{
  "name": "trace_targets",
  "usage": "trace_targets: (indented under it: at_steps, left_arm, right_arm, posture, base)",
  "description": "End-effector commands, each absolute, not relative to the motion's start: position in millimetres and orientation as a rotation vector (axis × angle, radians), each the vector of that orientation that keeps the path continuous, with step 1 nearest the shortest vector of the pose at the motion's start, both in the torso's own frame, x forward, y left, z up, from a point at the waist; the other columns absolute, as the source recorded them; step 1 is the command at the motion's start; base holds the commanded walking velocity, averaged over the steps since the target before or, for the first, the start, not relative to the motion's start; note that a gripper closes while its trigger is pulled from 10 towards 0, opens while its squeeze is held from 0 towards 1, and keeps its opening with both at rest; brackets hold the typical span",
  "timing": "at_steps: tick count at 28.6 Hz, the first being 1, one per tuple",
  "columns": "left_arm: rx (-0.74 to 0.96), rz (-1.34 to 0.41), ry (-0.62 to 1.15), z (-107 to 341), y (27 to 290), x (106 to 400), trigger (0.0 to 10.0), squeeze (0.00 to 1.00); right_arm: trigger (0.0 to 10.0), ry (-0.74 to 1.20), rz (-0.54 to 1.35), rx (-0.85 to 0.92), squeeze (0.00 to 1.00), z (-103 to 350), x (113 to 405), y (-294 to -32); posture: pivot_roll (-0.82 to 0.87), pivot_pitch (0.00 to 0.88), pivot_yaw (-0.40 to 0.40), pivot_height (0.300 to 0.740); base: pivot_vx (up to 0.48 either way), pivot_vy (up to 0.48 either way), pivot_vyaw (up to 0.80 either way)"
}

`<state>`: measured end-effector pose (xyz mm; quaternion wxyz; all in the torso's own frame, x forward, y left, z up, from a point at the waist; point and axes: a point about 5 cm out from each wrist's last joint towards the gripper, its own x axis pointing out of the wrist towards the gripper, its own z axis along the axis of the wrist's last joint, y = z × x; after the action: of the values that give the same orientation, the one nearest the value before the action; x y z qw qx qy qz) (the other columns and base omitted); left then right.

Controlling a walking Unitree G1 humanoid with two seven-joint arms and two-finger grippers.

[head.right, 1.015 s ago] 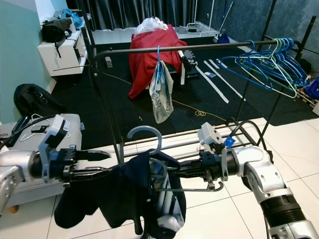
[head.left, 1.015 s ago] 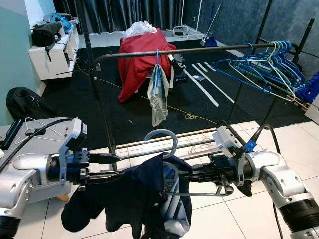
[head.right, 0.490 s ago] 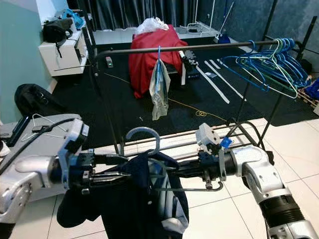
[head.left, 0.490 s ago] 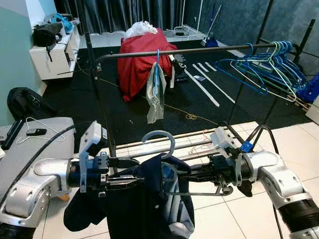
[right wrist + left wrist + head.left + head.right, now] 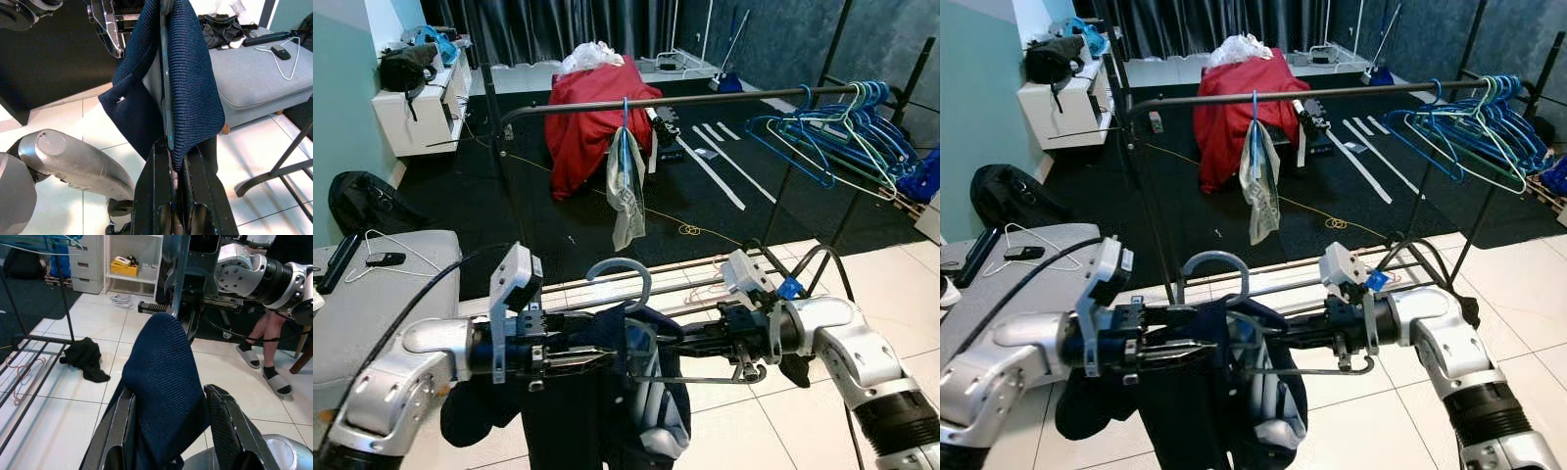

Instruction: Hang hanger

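The right gripper [image 5: 658,345] is clamped on the grey hanger [image 5: 625,276], which carries a dark blue garment [image 5: 578,411] and is held low in front of the robot, above the white tile floor [image 5: 773,411]. The left gripper [image 5: 592,354] has its fingers [image 5: 226,431] spread either side of the garment's shoulder, not closed on it. Beyond them stands a black clothes rail [image 5: 705,98] with a pale cloth [image 5: 626,191] on a hanger at its middle and a bunch of blue hangers [image 5: 842,127] to the right. Behind is a red-draped object [image 5: 592,122]; a grey ottoman [image 5: 372,294] sits left.
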<state>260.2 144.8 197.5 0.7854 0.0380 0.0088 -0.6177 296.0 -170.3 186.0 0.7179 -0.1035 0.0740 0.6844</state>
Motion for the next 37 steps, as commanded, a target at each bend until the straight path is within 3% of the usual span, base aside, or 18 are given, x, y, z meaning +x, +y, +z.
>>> trace_targets:
  at_steps: [1,8,9,10,11,23,24,25,26,28,29,30,31,32,33,35,36,37]
  left_arm:
    - [0.090,-1.333,0.026,195.4,143.2,259.9,10.0,0.00]
    - [0.098,-1.330,0.024,194.9,141.3,264.1,9.5,0.00]
    - [0.096,-1.340,0.029,195.2,142.5,264.2,3.5,0.00]
    - [0.096,-1.340,0.029,195.2,142.5,264.2,3.5,0.00]
    - [0.094,-1.346,0.033,195.7,143.3,263.8,0.0,0.00]
    - [0.067,-1.376,0.052,193.9,142.0,260.1,0.0,0.00]
    - [0.061,-1.379,0.049,194.2,141.8,259.1,0.0,0.00]
    - [0.061,-1.379,0.049,194.2,141.8,259.1,0.0,0.00]
    - [0.055,-1.383,0.046,195.2,142.1,258.3,0.0,0.00]
    - [0.052,-1.385,0.043,196.1,142.5,257.5,0.0,0.00]
    - [0.052,-1.385,0.043,196.1,142.5,257.5,0.0,0.00]
    - [0.053,-1.387,0.038,197.0,142.9,257.1,0.0,0.00]
    - [0.053,-1.387,0.038,197.0,142.9,257.1,0.0,0.00]
    - [0.055,-1.388,0.035,197.3,143.2,256.8,0.0,0.00]
    - [0.061,-1.387,0.031,197.6,143.6,256.8,0.0,0.00]
    - [0.065,-1.387,0.028,197.7,143.8,256.7,0.0,0.00]
    - [0.075,-1.385,0.019,201.0,144.3,256.6,0.0,0.00]
    - [0.075,-1.385,0.019,201.0,144.3,256.6,0.0,0.00]
  right_arm:
    - [0.0,0.125,1.543,-0.252,0.00,193.3,295.9,-163.5]
    - [0.0,0.126,1.558,-0.254,0.00,193.3,294.4,-160.9]
    - [0.0,0.127,1.560,-0.255,0.00,193.3,294.6,-160.9]
    - [0.0,0.127,1.560,-0.255,0.00,193.3,294.6,-160.9]
    - [0.0,0.128,1.560,-0.257,0.00,193.3,294.9,-160.9]
    - [0.0,0.134,1.559,-0.263,0.00,192.7,295.4,-162.0]
    - [3.1,0.130,1.560,-0.254,0.00,193.9,295.4,-162.1]
    - [3.1,0.130,1.560,-0.254,0.00,193.9,295.4,-162.1]
    - [8.8,0.124,1.561,-0.245,0.00,195.2,295.6,-162.1]
    - [10.0,0.118,1.573,-0.227,0.07,196.6,294.8,-161.8]
    - [10.0,0.118,1.573,-0.227,0.07,196.6,294.8,-161.8]
    - [10.0,0.108,1.582,-0.215,0.56,197.7,294.1,-161.6]
    - [10.0,0.108,1.582,-0.215,0.56,197.7,294.1,-161.6]
    - [10.0,0.092,1.591,-0.205,0.75,198.7,293.3,-161.4]
    - [10.0,0.066,1.572,-0.215,0.84,199.6,294.2,-161.3]
    - [10.0,0.048,1.555,-0.225,0.84,200.1,295.1,-161.3]
    - [10.0,0.035,1.501,-0.231,0.00,199.3,295.2,-165.5]
    - [10.0,0.035,1.501,-0.231,0.00,199.3,295.2,-165.5]
  posture:
    - [-0.10,0.068,0.004,0.740]
    - [-0.11,0.066,0.002,0.740]
    - [-0.11,0.066,0.002,0.740]
    - [-0.11,0.066,0.002,0.740]
    - [-0.11,0.066,0.002,0.740]
    - [-0.11,0.058,0.001,0.740]
    - [-0.11,0.053,-0.002,0.740]
    - [-0.11,0.053,-0.002,0.740]
    - [-0.11,0.053,-0.002,0.740]
    - [-0.11,0.046,-0.005,0.740]
    - [-0.11,0.046,-0.005,0.740]
    - [-0.11,0.041,-0.005,0.740]
    - [-0.11,0.041,-0.005,0.740]
    - [-0.11,0.037,-0.005,0.740]
    - [-0.11,0.036,-0.006,0.740]
    - [-0.11,0.036,-0.006,0.740]
    - [-0.11,0.035,-0.015,0.740]
    - [-0.11,0.035,-0.015,0.740]
  base:
    - [0.000,0.000,0.00]
    - [0.000,0.000,0.00]
    - [0.000,0.000,0.00]
    - [0.000,0.000,0.00]
    - [0.000,0.000,0.00]
    - [0.000,0.000,0.00]
    - [0.000,0.000,0.00]
    - [0.000,0.000,0.00]
    - [0.000,0.000,0.00]
    - [0.000,0.000,0.00]
    - [0.000,0.000,0.00]
    - [0.000,0.000,0.00]
    - [0.000,0.000,0.00]
    - [0.000,0.000,0.00]
    - [0.000,0.000,0.00]
    - [0.000,0.000,0.00]
    - [0.000,0.000,0.00]
    - [0.000,0.000,0.00]
